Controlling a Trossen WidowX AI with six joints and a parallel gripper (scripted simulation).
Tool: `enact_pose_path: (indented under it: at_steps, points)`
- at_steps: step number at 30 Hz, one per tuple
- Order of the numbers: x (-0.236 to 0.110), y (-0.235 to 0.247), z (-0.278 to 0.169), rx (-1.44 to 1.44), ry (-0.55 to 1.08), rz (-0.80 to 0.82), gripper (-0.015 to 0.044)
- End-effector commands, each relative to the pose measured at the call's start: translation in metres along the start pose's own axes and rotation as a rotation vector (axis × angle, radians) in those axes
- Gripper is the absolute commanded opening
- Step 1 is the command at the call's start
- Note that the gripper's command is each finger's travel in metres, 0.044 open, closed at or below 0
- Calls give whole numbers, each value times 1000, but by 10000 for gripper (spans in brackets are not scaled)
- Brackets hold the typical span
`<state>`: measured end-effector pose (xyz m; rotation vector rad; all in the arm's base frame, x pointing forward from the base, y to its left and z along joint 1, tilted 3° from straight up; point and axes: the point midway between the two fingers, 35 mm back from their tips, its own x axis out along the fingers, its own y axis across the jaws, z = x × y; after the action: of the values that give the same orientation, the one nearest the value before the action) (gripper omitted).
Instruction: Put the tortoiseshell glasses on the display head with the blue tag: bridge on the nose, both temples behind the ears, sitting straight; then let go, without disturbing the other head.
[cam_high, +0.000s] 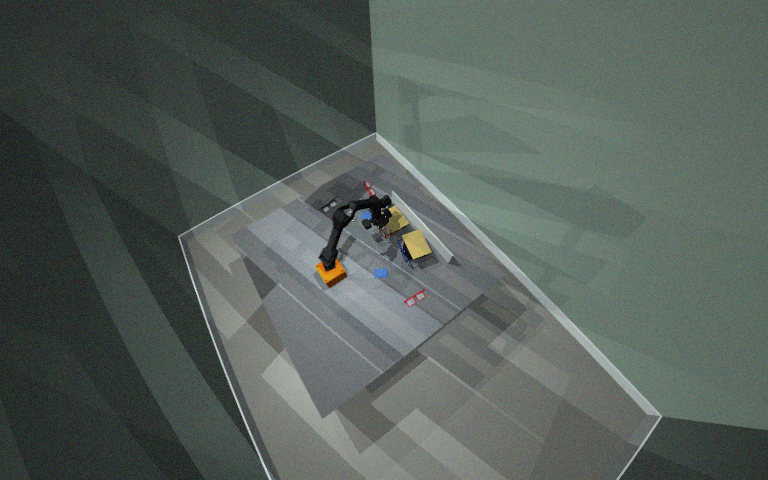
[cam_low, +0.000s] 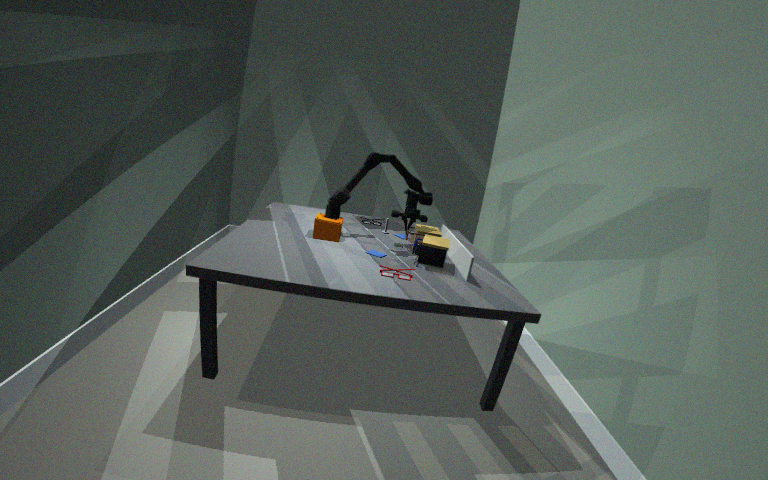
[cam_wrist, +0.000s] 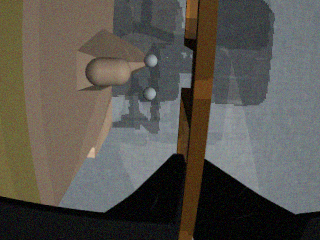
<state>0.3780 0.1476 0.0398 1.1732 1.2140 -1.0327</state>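
Gripper clamped narrowly on the tortoiseshell glasses — amber frame running up the wrist view. Just beside it, a display head, nose pointing toward the frame. Farther off on the table — red glasses, second head.

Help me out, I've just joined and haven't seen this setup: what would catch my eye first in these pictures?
Probably the orange base block on the grey table, with the black arm arching from it toward two yellow-topped display heads. In the wrist view, the end effector is shut on the tortoiseshell glasses, close beside a head's tan face. A red pair of glasses lies nearer the table's front edge.
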Motion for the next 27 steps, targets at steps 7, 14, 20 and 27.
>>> enact_pose_path:
  at_steps: [7,14,20,27]
  points:
    - [0,12,0,-3,3,1,0]
    - [0,13,0,-3,3,2,0]
    - [2,13,0,-3,3,2,0]
    - [3,13,0,-3,3,2,0]
